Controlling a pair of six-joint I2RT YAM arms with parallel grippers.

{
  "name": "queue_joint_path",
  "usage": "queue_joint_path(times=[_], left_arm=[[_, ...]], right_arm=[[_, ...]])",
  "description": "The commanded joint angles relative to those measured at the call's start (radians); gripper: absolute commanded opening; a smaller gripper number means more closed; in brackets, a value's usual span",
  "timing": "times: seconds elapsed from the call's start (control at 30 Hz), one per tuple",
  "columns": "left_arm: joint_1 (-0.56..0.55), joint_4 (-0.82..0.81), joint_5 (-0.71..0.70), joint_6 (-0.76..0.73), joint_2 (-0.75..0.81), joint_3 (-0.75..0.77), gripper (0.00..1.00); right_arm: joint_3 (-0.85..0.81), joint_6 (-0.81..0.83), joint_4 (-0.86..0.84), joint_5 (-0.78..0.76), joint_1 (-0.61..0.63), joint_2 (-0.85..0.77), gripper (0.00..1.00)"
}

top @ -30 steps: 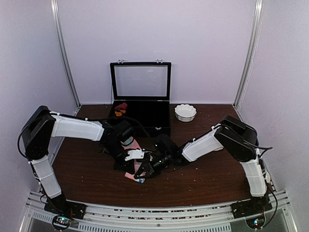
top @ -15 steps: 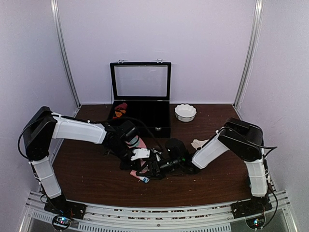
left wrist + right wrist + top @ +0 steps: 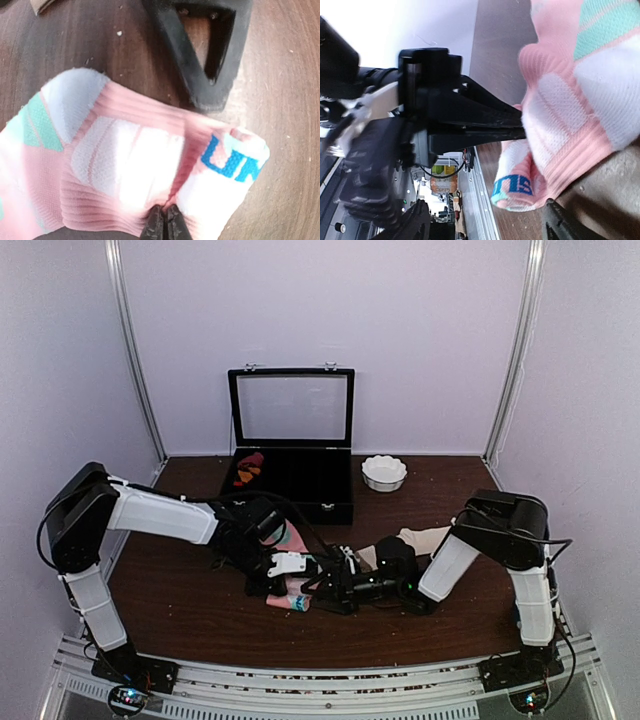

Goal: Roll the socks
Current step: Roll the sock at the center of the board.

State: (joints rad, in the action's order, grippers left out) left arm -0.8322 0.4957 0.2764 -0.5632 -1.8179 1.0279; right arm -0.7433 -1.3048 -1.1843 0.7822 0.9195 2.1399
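Note:
The long pink sock (image 3: pixel 140 165) with mint and white patches lies bunched on the table, blue lettering on its end. My left gripper (image 3: pixel 162 226) is shut on a fold of it. From above, the sock (image 3: pixel 291 598) shows under the left gripper (image 3: pixel 276 577). My right gripper (image 3: pixel 322 587) is open, its fingers wide apart. Ahead of the right gripper (image 3: pixel 485 227) the sock (image 3: pixel 570 115) hangs loose, not gripped. The left gripper's dark fingers (image 3: pixel 470 117) reach into the sock from the left. The short cream sock (image 3: pixel 418 539) lies flat behind the right forearm.
An open black box (image 3: pixel 292 480) stands at the back centre with a dark red and orange bundle (image 3: pixel 248 468) inside. A white fluted bowl (image 3: pixel 384 472) sits to its right. White walls enclose the table on three sides.
My right gripper opened, let go of the pink sock and drew back to the right, uncovering the cream sock. My left gripper stayed shut on the pink sock and shifted slightly right.

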Motion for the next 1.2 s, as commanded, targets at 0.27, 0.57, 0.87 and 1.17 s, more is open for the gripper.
queue_joint_path(times=[0.27,0.57,0.87,1.17], left_arm=[[-0.011,0.300,-0.187,-0.005,-0.119,-0.054,0.06],[-0.010,0.362,-0.119,0.004,-0.154,0.001,0.06],[0.003,0.436,-0.033,-0.009,-0.199,0.086,0.06],[0.026,0.494,0.057,-0.015,-0.245,0.157,0.07]], right_arm=[[0.235,0.141,0.015,-0.145,0.015,-0.166,0.78],[0.271,0.567,0.609,-0.465,0.158,-0.524,0.75],[-0.081,1.152,1.324,-1.233,0.485,-0.698,0.99],[0.081,1.228,1.035,-1.411,0.452,-0.802,1.00]])
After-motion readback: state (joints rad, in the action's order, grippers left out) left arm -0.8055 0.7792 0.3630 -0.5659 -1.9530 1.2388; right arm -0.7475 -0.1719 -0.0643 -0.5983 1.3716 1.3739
